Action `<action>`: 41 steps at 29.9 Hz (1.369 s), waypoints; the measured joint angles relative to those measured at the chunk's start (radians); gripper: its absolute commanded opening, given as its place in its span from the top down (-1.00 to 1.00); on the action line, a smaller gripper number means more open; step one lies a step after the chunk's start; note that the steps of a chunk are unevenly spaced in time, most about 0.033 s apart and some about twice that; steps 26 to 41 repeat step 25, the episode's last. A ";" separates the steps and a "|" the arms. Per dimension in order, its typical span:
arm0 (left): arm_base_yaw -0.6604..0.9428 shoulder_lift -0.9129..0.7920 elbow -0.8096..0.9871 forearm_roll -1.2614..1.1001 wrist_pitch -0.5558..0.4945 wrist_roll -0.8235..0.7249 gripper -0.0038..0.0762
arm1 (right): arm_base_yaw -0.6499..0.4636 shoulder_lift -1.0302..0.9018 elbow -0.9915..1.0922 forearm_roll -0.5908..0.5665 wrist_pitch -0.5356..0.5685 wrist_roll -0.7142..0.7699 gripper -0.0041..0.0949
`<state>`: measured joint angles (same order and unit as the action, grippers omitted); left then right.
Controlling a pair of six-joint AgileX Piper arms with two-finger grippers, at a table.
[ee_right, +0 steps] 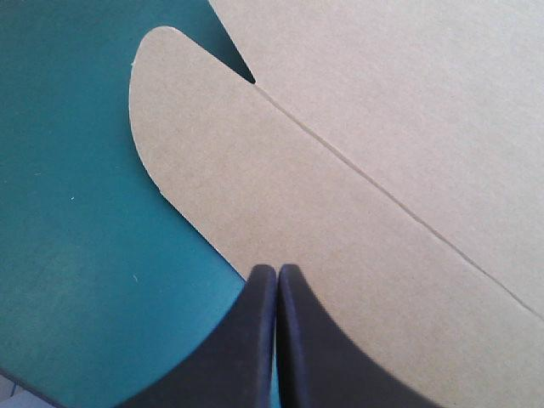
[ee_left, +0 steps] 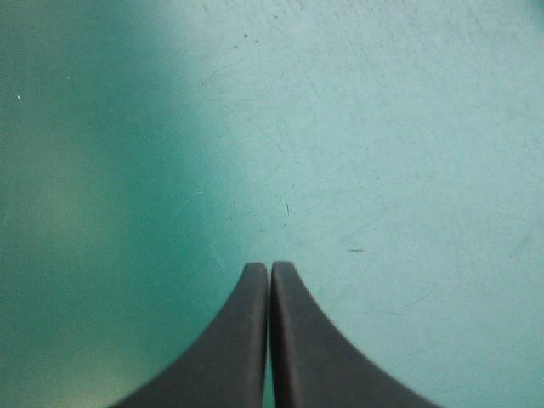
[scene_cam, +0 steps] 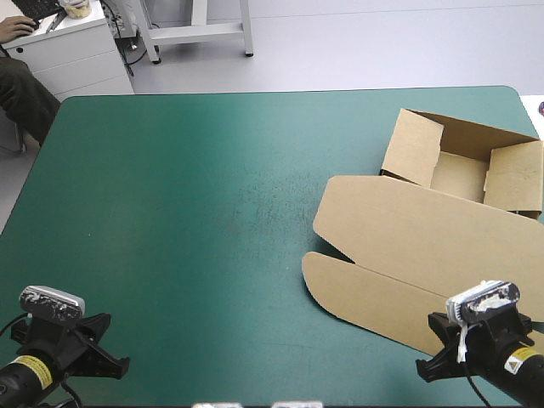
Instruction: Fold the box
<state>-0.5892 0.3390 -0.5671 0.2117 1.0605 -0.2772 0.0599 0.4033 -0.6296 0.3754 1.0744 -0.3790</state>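
The brown box (scene_cam: pixel 425 238) sat on the right of the teal-green cover (scene_cam: pixel 187 212), walls up at the far end, lid flat, the right gripper (ee_right: pixel 277 270), fingers pressed together and empty, over its rounded flap (ee_right: pixel 195 144), the left gripper (ee_left: pixel 269 268), likewise pinched, over bare cover.

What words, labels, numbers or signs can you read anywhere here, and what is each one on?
Nothing here can be read as text.
On the left arm, a yellow label: too small to read.
On the right arm, a yellow label: too small to read.
On the box: no print visible.
On the cover: no print visible.
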 measured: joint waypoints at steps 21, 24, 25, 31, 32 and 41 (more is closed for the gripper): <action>0.000 -0.057 0.069 0.002 0.022 0.011 0.93 | 0.000 -0.118 0.132 -0.002 -0.022 -0.012 0.95; 0.000 -0.057 0.070 0.027 0.022 0.011 0.93 | 0.000 -0.118 0.132 -0.002 -0.023 -0.012 0.95; 0.000 -0.057 0.070 0.032 0.027 0.011 0.93 | 0.000 -0.118 0.132 -0.002 -0.023 -0.012 0.95; 0.000 -0.057 0.070 0.032 0.027 0.011 0.93 | 0.000 -0.118 0.132 -0.002 -0.023 -0.012 0.95; 0.000 -0.057 0.070 0.032 0.027 0.011 0.93 | 0.000 -0.118 0.132 -0.002 -0.023 -0.012 0.95; 0.000 -0.057 0.070 0.032 0.027 0.011 0.93 | 0.000 -0.118 0.132 -0.002 -0.023 -0.012 0.95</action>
